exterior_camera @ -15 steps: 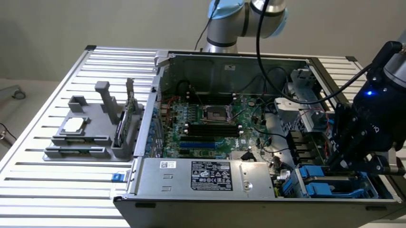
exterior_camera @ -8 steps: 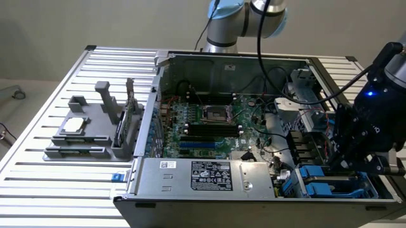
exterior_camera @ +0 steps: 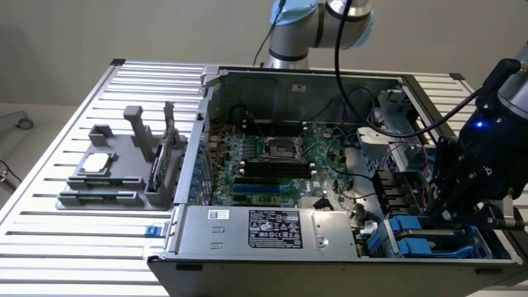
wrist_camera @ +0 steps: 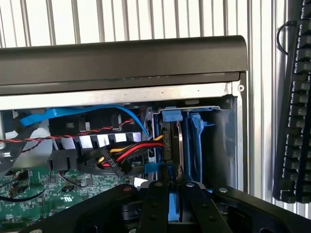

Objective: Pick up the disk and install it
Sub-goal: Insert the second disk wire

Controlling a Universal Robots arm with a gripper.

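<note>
The disk (wrist_camera: 174, 141) stands on edge inside the drive bay (wrist_camera: 224, 145) at the front corner of the open computer case. Its thin metal side and circuit-board edge face the wrist camera, with blue carrier plastic (wrist_camera: 172, 115) at its end. My gripper (wrist_camera: 175, 190) has its two black fingers (wrist_camera: 155, 204) above the disk's near edge, slightly open. In the exterior view the gripper (exterior_camera: 449, 213) hangs low over the blue-framed bay (exterior_camera: 417, 238) at the case's right front corner.
Red, yellow and black power cables (wrist_camera: 121, 155) and a blue data cable (wrist_camera: 73, 114) lie beside the bay. A grey power-supply box (exterior_camera: 272, 229) and the motherboard (exterior_camera: 272, 161) fill the case. A grey fixture (exterior_camera: 123, 167) stands at the exterior view's left. A black keyboard (wrist_camera: 291, 121) lies outside the case.
</note>
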